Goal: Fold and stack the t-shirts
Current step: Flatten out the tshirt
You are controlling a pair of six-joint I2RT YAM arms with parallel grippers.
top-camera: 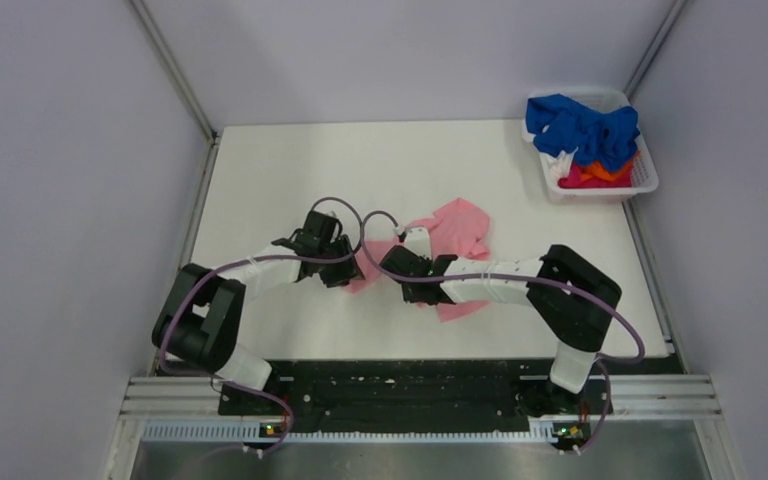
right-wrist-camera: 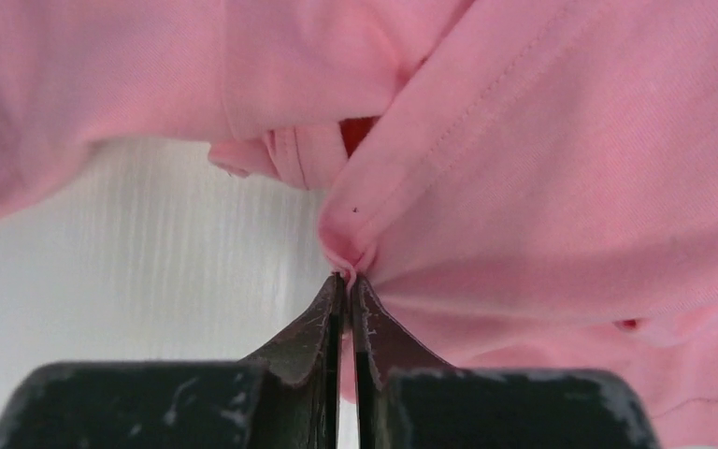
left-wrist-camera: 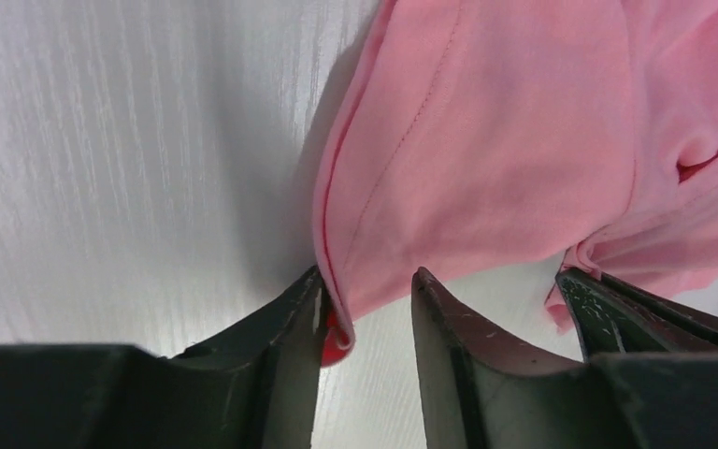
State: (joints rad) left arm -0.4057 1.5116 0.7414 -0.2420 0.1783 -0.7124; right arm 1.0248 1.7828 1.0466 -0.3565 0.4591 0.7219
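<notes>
A salmon-pink t-shirt lies crumpled in the middle of the white table; it also shows in the left wrist view and the right wrist view. My left gripper is at the shirt's left edge. Its jaws are open, and a hemmed corner of the shirt hangs between the fingers, against the left one. My right gripper is shut on a pinched fold of the pink shirt. Royal blue, orange and red shirts lie heaped in the basket.
A white plastic basket stands at the table's back right corner. Grey walls enclose the table on the left, back and right. A black rail with the arm bases runs along the near edge.
</notes>
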